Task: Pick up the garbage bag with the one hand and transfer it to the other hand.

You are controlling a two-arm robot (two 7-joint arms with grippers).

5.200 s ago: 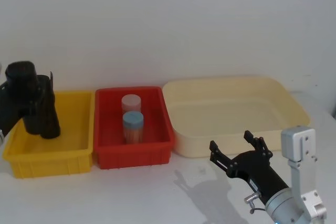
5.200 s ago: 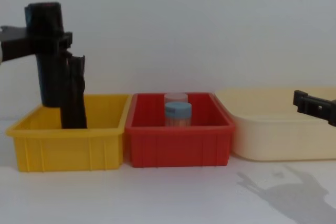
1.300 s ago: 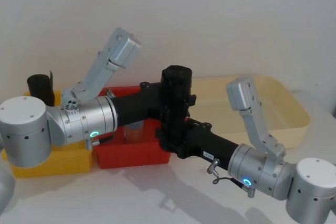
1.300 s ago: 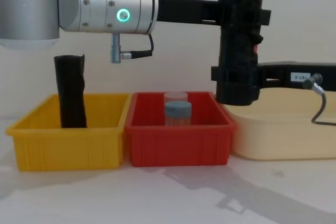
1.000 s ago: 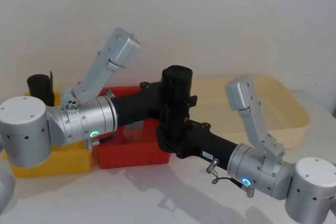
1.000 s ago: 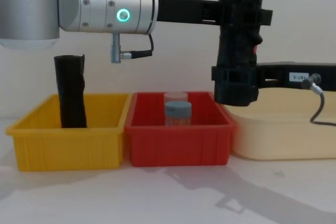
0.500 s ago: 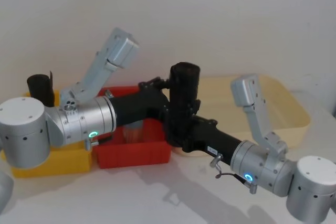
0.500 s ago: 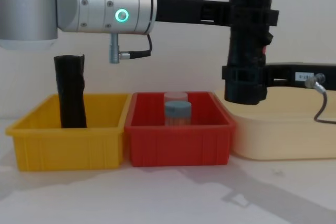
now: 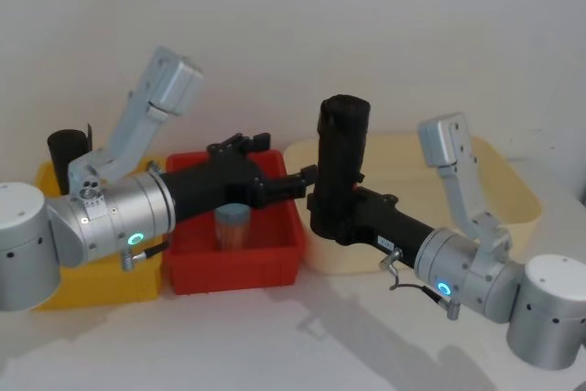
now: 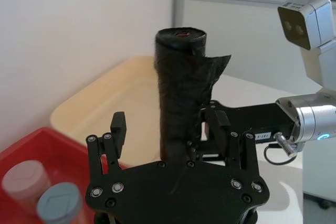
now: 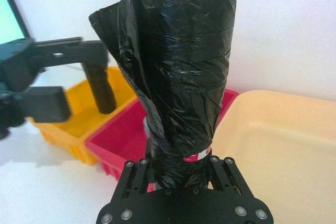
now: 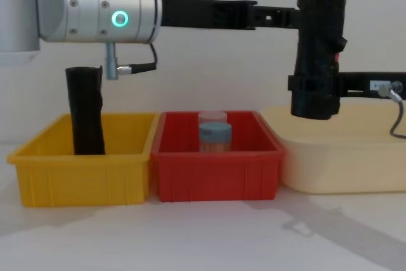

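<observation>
Right pincer (image 12: 316,85): clamped round lower part of matte black crinkled plastic garbage bag roll (image 12: 321,30) | bag: upright, in air above left end of cream plastic tub (image 12: 346,157) | left pincer (image 12: 287,16): spread wide, just beside bag's upper part

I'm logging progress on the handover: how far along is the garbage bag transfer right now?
Done, it seems: the garbage bag is in the air, upright, clamped near its lower end by the right gripper. In hand: the left gripper, jaws open, sits close beside the bag without gripping it. Left: probably only for the left gripper to back away.
</observation>
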